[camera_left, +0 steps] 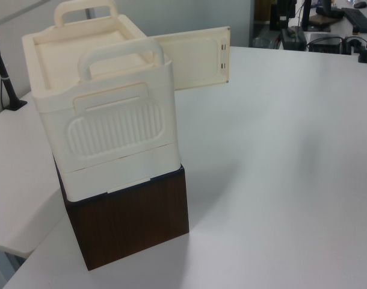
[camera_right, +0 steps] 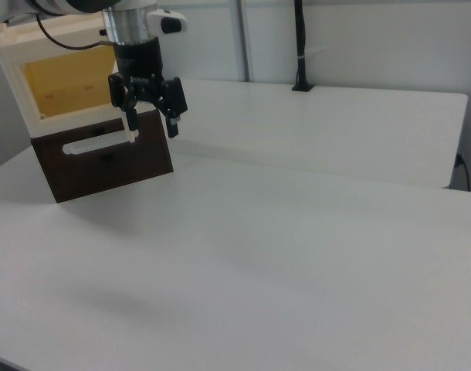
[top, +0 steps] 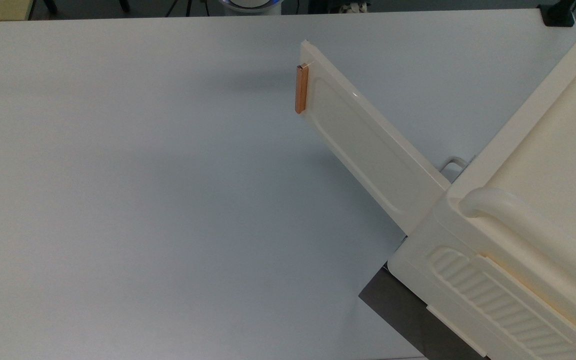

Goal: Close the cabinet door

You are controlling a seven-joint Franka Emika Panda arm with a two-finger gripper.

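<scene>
Cream plastic makes up the cabinet door (top: pixel 368 145), a long flat panel with a recessed rectangular inset, and we see a slim copper-orange bar handle (top: pixel 301 89) fixed at its free edge. In the top view the door stands wide open: its long axis runs from the hinge corner of the cabinet (top: pixel 518 240), at the top view's lower right, diagonally up toward the far middle of the white table (top: pixel 143 200), so the handle end points away from the box. In the left view the same panel (camera_left: pixel 195 60) juts out to the left view's right from behind the cabinet (camera_left: pixel 105 120), on edge and upright, its free end hanging above the table.

The cabinet itself is a cream-white box with a ribbed side panel (camera_left: pixel 114 131) and a thick rounded top handle (camera_left: pixel 120 54), and it sits on a dark brown wooden block (camera_left: pixel 132 223).

In the right view we find the gripper (camera_right: pixel 150 116) hanging in the air well away from the cabinet's open, yellowish interior (camera_right: pixel 66 85), its two black fingers (camera_right: pixel 172 122) spread apart and gripping nothing.
</scene>
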